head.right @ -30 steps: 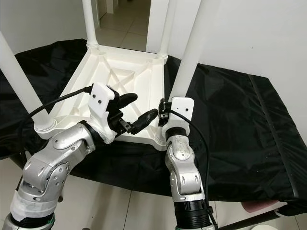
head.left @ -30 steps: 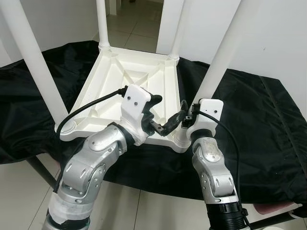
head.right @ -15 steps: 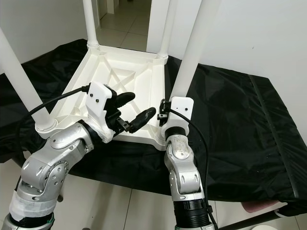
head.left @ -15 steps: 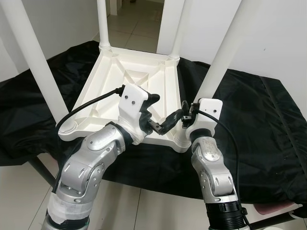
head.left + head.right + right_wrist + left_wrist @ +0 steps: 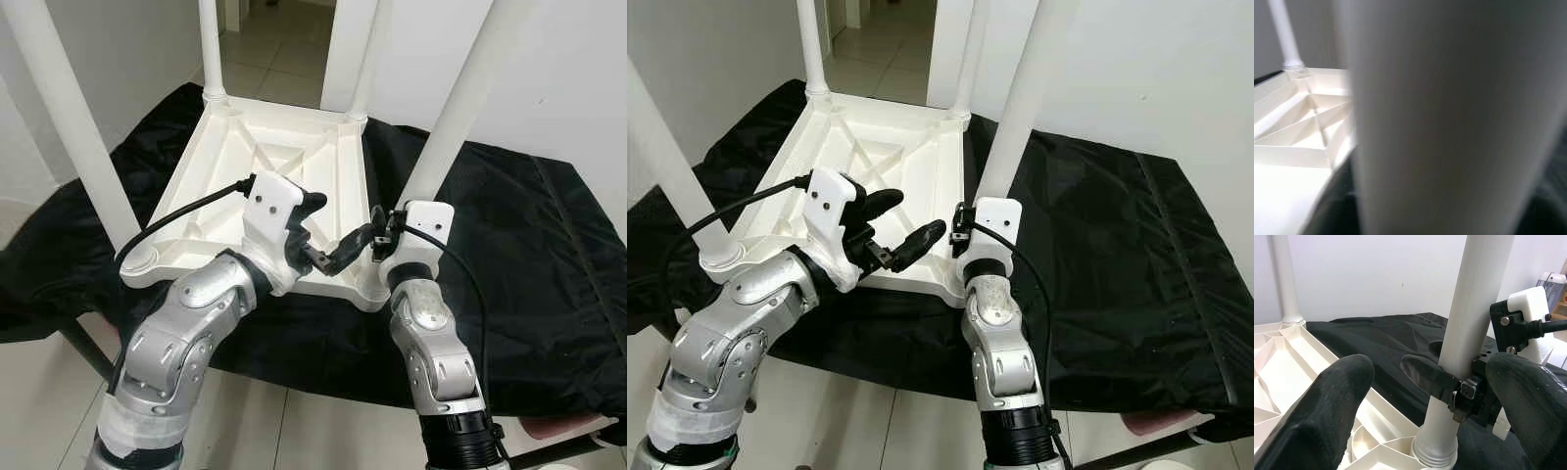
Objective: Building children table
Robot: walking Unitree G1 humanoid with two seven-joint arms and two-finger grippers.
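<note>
Meanwhile little has changed over the last second: the right gripper (image 5: pixel 1449 382) stays clamped around the near-right leg (image 5: pixel 446 132) just above its socket, the left gripper (image 5: pixel 328 235) hangs wide beside it, and the upturned table (image 5: pixel 265 176) rests on the black-draped bench (image 5: pixel 529 255), suggesting seating continues.

table: white plastic children's table (image 5: pixel 265 186), lying upside down, ribbed underside facing up
support: rests on a black cloth (image 5: pixel 509 245) spread over a bench
legs: four white round legs standing upright from the corner sockets
near right leg: (image 5: pixel 460 108) seated in its corner socket (image 5: pixel 1435 450), close beside the right gripper (image 5: pixel 1469 391)
near left leg: (image 5: pixel 73 127) upright in the near left corner
far legs: (image 5: pixel 209 44) and (image 5: pixel 367 59), at the far corners
</note>
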